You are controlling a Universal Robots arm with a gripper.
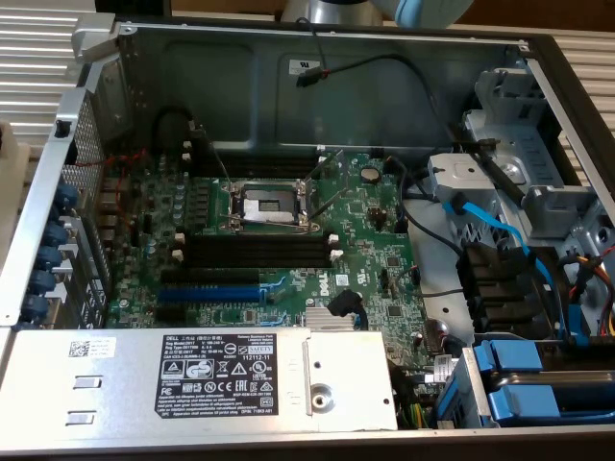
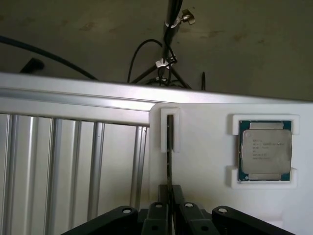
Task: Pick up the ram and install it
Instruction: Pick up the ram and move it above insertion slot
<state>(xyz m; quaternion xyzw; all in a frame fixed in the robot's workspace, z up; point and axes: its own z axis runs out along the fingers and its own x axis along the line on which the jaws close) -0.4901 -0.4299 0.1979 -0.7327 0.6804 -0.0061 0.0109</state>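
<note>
In the wrist view the ram (image 2: pixel 169 147) appears edge-on as a thin dark strip. It stands upright in a narrow slot of a white holder (image 2: pixel 205 147). My gripper (image 2: pixel 169 196) is shut on the ram's near end, with its black fingers (image 2: pixel 157 211) pressed against both sides. In the exterior view, the open computer case holds the green motherboard (image 1: pixel 279 250). Its black memory slots (image 1: pixel 255 252) with white end clips have nothing in them.
A processor chip (image 2: pixel 264 151) lies in a square pocket of the white holder beside the ram. An aluminium rail (image 2: pixel 73 98) borders the holder. Inside the case are a blue expansion slot (image 1: pixel 207 291), the CPU socket (image 1: pixel 267 204), a power supply (image 1: pixel 192 379) and blue cables (image 1: pixel 500 230).
</note>
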